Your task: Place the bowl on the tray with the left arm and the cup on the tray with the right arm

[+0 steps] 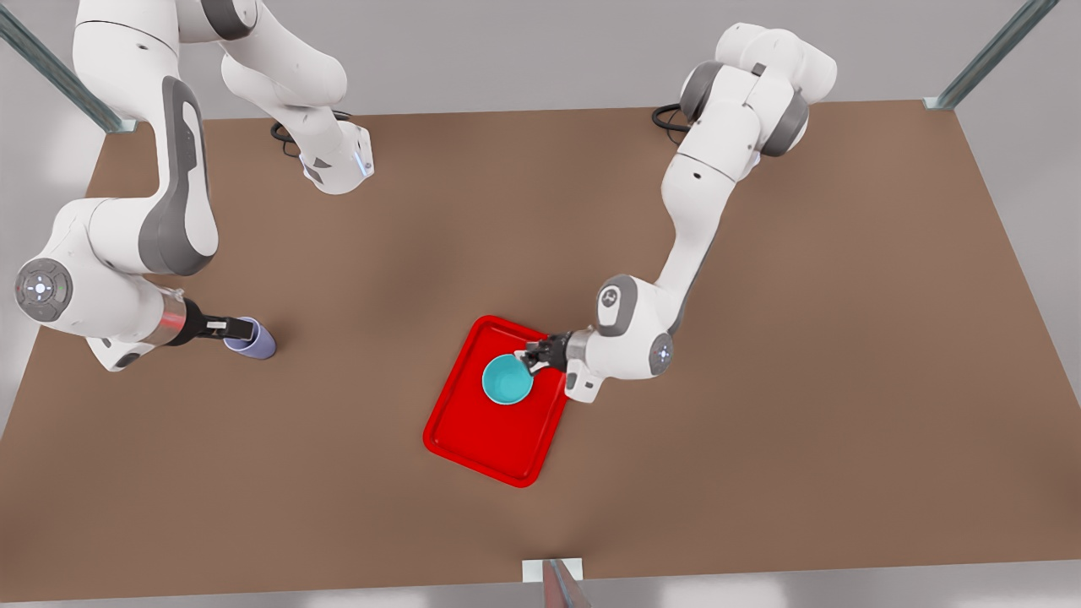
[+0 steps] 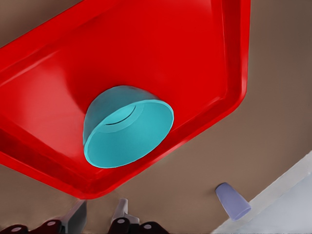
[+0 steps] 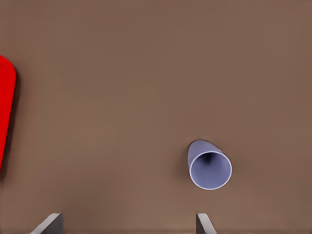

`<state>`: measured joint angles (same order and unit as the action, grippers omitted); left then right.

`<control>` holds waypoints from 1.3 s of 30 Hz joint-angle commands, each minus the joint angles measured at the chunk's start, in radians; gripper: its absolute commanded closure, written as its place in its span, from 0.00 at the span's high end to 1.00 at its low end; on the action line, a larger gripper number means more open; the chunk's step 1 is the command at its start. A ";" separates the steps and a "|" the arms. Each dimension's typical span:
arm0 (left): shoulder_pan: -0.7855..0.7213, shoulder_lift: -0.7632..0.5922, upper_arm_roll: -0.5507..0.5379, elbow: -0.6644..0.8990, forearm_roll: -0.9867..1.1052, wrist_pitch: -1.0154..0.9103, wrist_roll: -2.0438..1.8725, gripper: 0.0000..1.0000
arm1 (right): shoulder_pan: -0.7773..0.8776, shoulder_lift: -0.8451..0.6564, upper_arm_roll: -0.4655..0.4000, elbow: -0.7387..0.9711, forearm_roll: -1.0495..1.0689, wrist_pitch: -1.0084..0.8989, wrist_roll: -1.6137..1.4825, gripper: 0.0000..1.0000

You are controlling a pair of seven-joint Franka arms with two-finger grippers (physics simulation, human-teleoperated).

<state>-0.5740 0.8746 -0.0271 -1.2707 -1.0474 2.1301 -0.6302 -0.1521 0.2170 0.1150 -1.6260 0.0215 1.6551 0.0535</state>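
Risking: glossy teal bowl (image 1: 507, 379) dragged off red tray (image 1: 473, 426) by left gripper (image 1: 535, 358), fingers parted, empty
Tipping: lavender cup (image 1: 253, 338) if right gripper (image 1: 239, 328), spread wide, empty, nudges it

1. Place was a simulated robot test cell/lab, not a home or kitchen.
2. Two white Franka-type arms (image 1: 718, 194) were mounted w/ cabling at the far edge of a plain brown table (image 1: 760, 473).
3. Bare grey walls & metal frame struts (image 1: 988, 55) at the corners enclosed it.
4. Surfaces looked flat, glossy, rendered; no furniture or household clutter.
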 commanded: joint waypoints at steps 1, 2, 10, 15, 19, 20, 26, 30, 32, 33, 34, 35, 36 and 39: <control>0.002 -0.002 0.004 0.002 0.572 -0.025 -0.031 0.99 | 0.000 0.001 0.000 0.000 0.000 0.000 0.000 1.00; 0.011 -0.011 0.009 0.020 0.625 -0.096 -0.026 0.99 | 0.000 -0.001 0.000 0.000 0.000 0.000 0.000 1.00; 0.344 -0.404 0.088 0.063 1.129 -0.749 0.816 1.00 | -0.156 0.039 -0.005 -0.150 -0.008 0.120 -0.133 1.00; 0.348 -0.556 0.079 -0.079 1.153 -0.705 0.833 1.00 | -0.218 0.065 -0.006 -0.215 -0.048 0.172 -0.159 1.00; 0.348 -0.560 0.078 -0.049 1.135 -0.714 0.761 1.00 | -0.238 0.100 -0.014 -0.232 -0.052 0.222 -0.161 1.00; 0.348 -0.563 0.087 -0.049 1.071 -0.716 0.715 1.00 | -0.238 0.102 -0.014 -0.239 -0.052 0.227 -0.161 1.00; 0.348 -0.575 0.081 -0.052 1.066 -0.739 0.705 1.00 | -0.233 0.097 -0.014 -0.293 -0.055 0.268 -0.173 1.00; 0.345 -0.579 0.049 -0.052 1.043 -0.788 0.705 1.00 | -0.221 0.156 -0.011 -0.307 -0.089 0.344 -0.164 1.00; 0.347 -0.559 0.056 -0.050 1.044 -0.779 0.715 1.00 | -0.227 0.159 -0.011 -0.321 -0.089 0.350 -0.164 1.00; 0.347 -0.560 0.056 -0.050 1.046 -0.782 0.707 1.00 | -0.231 0.160 -0.011 -0.337 -0.089 0.367 -0.164 1.00; 0.348 -0.562 0.058 -0.055 1.044 -0.785 0.715 1.00 | -0.236 0.159 -0.012 -0.354 -0.089 0.388 -0.170 1.00; 0.352 -0.560 0.059 -0.058 1.044 -0.788 0.712 1.00 | -0.241 0.159 -0.012 -0.356 -0.089 0.388 -0.172 1.00; 0.355 -0.559 0.061 -0.058 1.047 -0.788 0.716 1.00 | -0.242 0.156 -0.012 -0.359 -0.089 0.387 -0.173 1.00; 0.355 -0.557 0.061 -0.059 1.047 -0.789 0.708 1.00 | -0.242 0.145 -0.012 -0.385 -0.089 0.380 -0.173 1.00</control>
<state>-0.2194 0.3162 0.0337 -1.3300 0.0007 1.3403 0.0782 -0.3952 0.3607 0.1022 -2.0123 -0.0675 2.0330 -0.1196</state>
